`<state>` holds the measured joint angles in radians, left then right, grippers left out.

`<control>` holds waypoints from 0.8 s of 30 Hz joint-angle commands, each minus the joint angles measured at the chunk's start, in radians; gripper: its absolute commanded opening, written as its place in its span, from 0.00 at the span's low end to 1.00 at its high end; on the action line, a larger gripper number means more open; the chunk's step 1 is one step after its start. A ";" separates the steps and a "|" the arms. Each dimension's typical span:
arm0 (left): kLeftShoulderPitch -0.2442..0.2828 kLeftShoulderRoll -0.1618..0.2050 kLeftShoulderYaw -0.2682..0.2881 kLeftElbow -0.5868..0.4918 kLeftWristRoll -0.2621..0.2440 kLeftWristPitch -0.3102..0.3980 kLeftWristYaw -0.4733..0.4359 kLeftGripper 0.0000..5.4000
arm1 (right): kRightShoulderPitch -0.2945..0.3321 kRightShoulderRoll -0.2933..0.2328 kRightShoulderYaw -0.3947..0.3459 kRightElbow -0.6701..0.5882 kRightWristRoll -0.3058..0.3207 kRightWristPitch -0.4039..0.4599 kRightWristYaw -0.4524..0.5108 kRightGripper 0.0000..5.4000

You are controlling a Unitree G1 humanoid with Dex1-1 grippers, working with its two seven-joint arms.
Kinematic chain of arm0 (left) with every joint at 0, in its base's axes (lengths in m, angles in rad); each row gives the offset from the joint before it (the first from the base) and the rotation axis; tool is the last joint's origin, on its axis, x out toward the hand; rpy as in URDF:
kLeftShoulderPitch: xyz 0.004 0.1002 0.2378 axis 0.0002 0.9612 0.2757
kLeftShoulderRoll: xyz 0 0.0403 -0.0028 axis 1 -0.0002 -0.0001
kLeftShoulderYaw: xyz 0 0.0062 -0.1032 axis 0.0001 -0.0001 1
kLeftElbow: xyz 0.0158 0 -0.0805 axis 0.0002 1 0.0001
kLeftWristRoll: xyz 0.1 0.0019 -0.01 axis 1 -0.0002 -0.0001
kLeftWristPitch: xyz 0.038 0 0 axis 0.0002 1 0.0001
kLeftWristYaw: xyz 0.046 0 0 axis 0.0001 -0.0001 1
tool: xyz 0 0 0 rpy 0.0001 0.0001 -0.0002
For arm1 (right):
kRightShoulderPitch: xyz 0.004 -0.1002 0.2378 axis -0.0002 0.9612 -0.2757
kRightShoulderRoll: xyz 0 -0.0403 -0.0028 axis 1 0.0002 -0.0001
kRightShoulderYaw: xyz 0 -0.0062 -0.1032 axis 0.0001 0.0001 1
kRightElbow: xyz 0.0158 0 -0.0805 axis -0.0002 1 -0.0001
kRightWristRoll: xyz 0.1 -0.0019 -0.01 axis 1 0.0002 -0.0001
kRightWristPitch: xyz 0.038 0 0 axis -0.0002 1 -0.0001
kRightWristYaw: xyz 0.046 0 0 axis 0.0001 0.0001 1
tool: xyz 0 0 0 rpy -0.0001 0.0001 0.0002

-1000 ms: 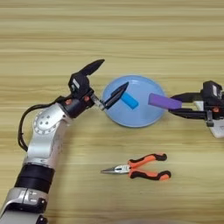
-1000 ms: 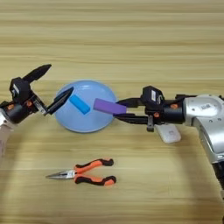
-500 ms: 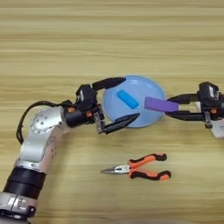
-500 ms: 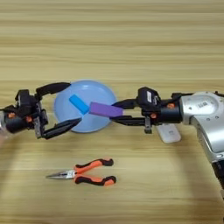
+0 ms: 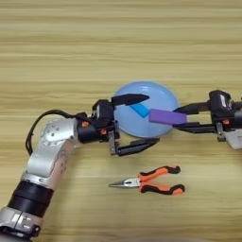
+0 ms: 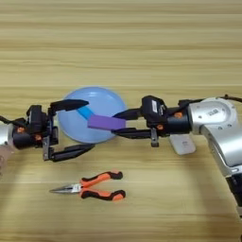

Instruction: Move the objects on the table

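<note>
1. Purple block [image 5: 167,116]: in the left eye view it's pinched between the jaws of the right gripper [image 5: 182,118], which comes in from the right edge. The block sits roughly level over the right part of the light-blue plate [image 5: 163,94], and I can't tell if its far end touches the plate.
2. Same view: the left gripper [image 5: 141,122] has its jaws spread wide. One finger is over the plate's left part near a small blue block [image 5: 139,110] lying in the plate, the other is off the near rim over the desk [image 5: 71,47].
3. Pliers [image 5: 149,180] lie flat on the desk in front of the plate, steel tip pointing left, well apart from both grippers. Nobody's touching them.
4. Right eye view: same story, clearer on the grip. The right gripper [image 6: 124,123] clamps the purple block [image 6: 106,123] by its right end, so most of the block sticks out to the left, cantilevered.
5. My read: the step in hand is passing the purple block to the left gripper. With that end-grip, I'd hold it up and keep it level so it doesn't pivot in the jaws.
6. Watch the blue block [image 6: 85,112]; keep the purple one above it during the handover.
7. The left gripper [image 6: 79,125] is crowding the plate, so its open fingers could get bumped. Best to have the two meet only at the purple block.
</note>
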<state>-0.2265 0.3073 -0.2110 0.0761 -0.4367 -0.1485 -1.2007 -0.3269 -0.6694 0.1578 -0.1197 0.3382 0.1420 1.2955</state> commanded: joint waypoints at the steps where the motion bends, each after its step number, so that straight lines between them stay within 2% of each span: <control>1: -0.003 0.002 -0.020 -0.004 0.027 -0.015 -0.014 1.00 | -0.021 0.006 0.015 -0.028 0.010 0.017 0.001 0.26; 15: -0.011 -0.003 -0.043 0.005 0.039 -0.024 -0.026 1.00 | -0.042 0.024 0.034 -0.027 0.011 0.028 -0.004 0.26; 24: -0.008 -0.004 -0.045 0.004 0.041 -0.030 -0.029 0.82 | -0.040 0.026 0.034 -0.028 0.012 0.027 -0.005 0.26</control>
<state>-0.2265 0.2979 -0.2506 0.0796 -0.4143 -0.1688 -1.2235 -0.3471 -0.6480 0.1882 -0.1419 0.3427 0.1649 1.2931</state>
